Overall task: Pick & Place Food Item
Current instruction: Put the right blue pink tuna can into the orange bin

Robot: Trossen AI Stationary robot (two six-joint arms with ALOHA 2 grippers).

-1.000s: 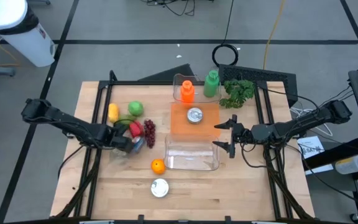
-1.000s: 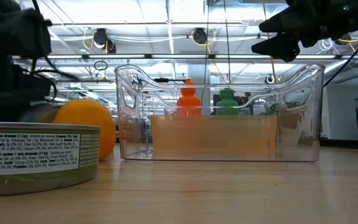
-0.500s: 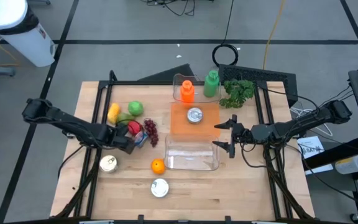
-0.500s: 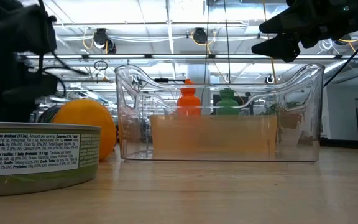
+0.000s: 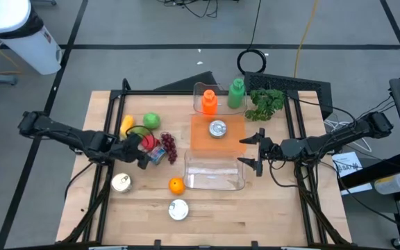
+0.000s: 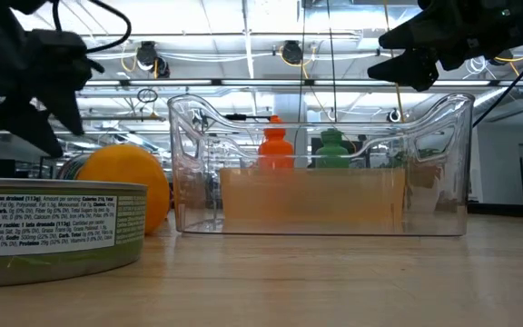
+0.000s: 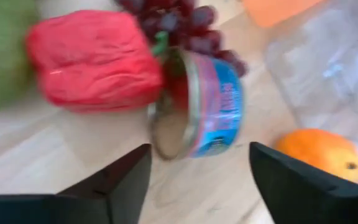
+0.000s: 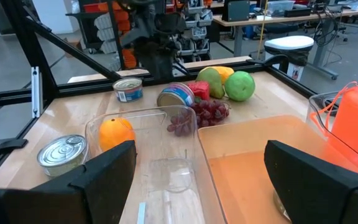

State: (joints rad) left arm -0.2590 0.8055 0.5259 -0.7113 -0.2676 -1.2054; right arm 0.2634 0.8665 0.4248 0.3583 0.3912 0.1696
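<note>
My left gripper (image 5: 142,151) (image 7: 191,190) is open and hovers just short of a blue-labelled can (image 7: 199,107) (image 5: 155,155) that lies on its side against a red pepper (image 7: 92,57) (image 5: 147,142). Purple grapes (image 5: 167,146) lie behind the can. An orange (image 5: 177,185) rests on the table next to a clear bin (image 5: 215,173). My right gripper (image 5: 251,151) (image 8: 201,186) is open and hangs above the bin's right end. In the low view the left gripper (image 6: 39,82) is high at the left and the right gripper (image 6: 416,54) is above the bin (image 6: 320,163).
A silver-topped can (image 5: 121,182) stands near the left arm, another can (image 5: 178,210) by the near edge. A green apple (image 5: 151,121) and a yellow fruit (image 5: 126,125) lie farther back. An orange tray (image 5: 203,139) holds a can (image 5: 218,128); behind it are an orange bottle (image 5: 209,102), a green bottle (image 5: 236,93) and leafy greens (image 5: 266,103).
My left gripper has risen and drawn away from the near-left part of the table toward the red pepper. The silver-topped can that the gripper covered a second ago now shows standing on the table. My right arm has kept still.
</note>
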